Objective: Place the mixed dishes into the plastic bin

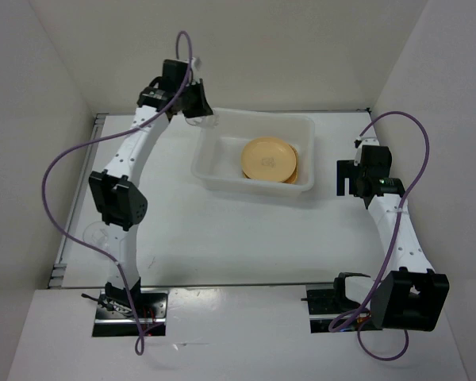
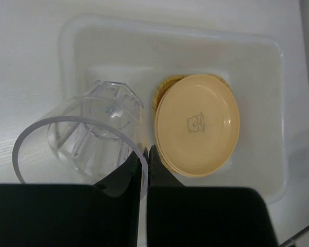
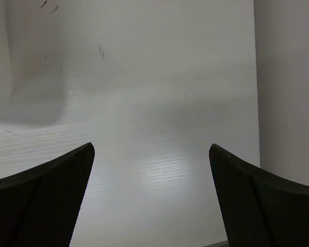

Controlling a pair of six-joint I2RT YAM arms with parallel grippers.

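Observation:
My left gripper (image 1: 197, 111) is shut on the rim of a clear plastic cup (image 2: 87, 139) and holds it over the far left corner of the translucent white plastic bin (image 1: 222, 171). In the left wrist view the gripper (image 2: 146, 154) pinches the cup's rim, with the bin's wall (image 2: 170, 25) below. Tan plates (image 1: 268, 159) lie stacked in the bin. A round one with a bear print (image 2: 197, 123) is on top, and a woven-textured edge (image 2: 165, 85) shows under it. My right gripper (image 1: 351, 181) is open and empty above bare table to the right of the bin, as its wrist view (image 3: 152, 154) shows.
A faint clear round shape (image 1: 95, 234), possibly another cup, sits on the table to the left of the left arm. White walls close in the table at the back, left and right. A metal rail (image 1: 75, 214) runs along the table's left edge.

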